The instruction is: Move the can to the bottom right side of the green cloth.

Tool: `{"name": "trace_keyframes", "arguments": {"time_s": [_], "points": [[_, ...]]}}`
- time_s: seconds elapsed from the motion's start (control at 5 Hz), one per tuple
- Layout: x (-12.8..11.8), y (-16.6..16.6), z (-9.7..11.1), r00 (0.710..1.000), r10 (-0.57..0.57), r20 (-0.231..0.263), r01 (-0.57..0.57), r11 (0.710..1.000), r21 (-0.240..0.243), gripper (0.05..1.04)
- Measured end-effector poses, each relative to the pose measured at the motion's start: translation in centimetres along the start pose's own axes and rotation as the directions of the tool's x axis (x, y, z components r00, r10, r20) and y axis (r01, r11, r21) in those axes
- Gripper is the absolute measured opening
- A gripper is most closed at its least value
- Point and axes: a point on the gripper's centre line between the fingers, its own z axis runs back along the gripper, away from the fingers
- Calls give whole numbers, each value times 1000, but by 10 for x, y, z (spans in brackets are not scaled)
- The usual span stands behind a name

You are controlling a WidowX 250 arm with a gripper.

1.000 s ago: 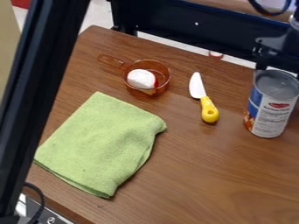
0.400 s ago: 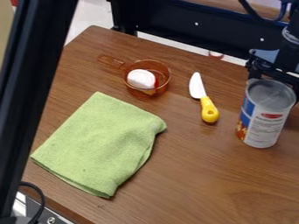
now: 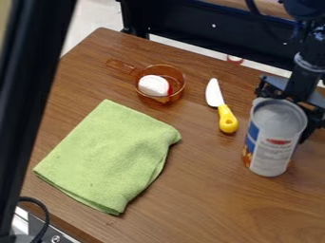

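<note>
The can (image 3: 274, 142) stands at the right of the view, well apart from the green cloth (image 3: 108, 156), its long axis close to upright and its flat lid facing up. The tool (image 3: 281, 118) has hold of it: it comes in from the upper right, behind the can, and its fingers are parted by roughly the can's width, closed on the two sides near the top. So the can lies just on the near side of the tool, toward the camera, and the arm's bulk is at its back. What the next move turns on is the line from can to cloth: the goal, the open wood off the cloth's lower right edge, lies to the left of the can and a little nearer the camera. The tool most likely has to carry the can leftward and slightly forward across the surface (image 3: 215, 204), keeping it upright. The knife (image 3: 222, 108), with its yellow handle end toward the can, lies beyond that line, as does the orange cup (image 3: 176, 80), so a path on the near side should miss both. Whether the can's base touches the wood cannot be told; if it is low, it could drag, or ruck up the cloth should it go too far left.
</note>
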Motion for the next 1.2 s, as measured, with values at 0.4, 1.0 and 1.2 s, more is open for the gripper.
{"name": "trace_keyframes", "arguments": {"time_s": [0.4,1.0,1.2], "points": [[-30,-5,-3,1000,-25,-16,25,1000,9,1000],[-69,2,3,1000,-10,-15,10,1000,6,1000],[-85,5,-1,999,-24,-25,24,1000,-9,1001]]}}
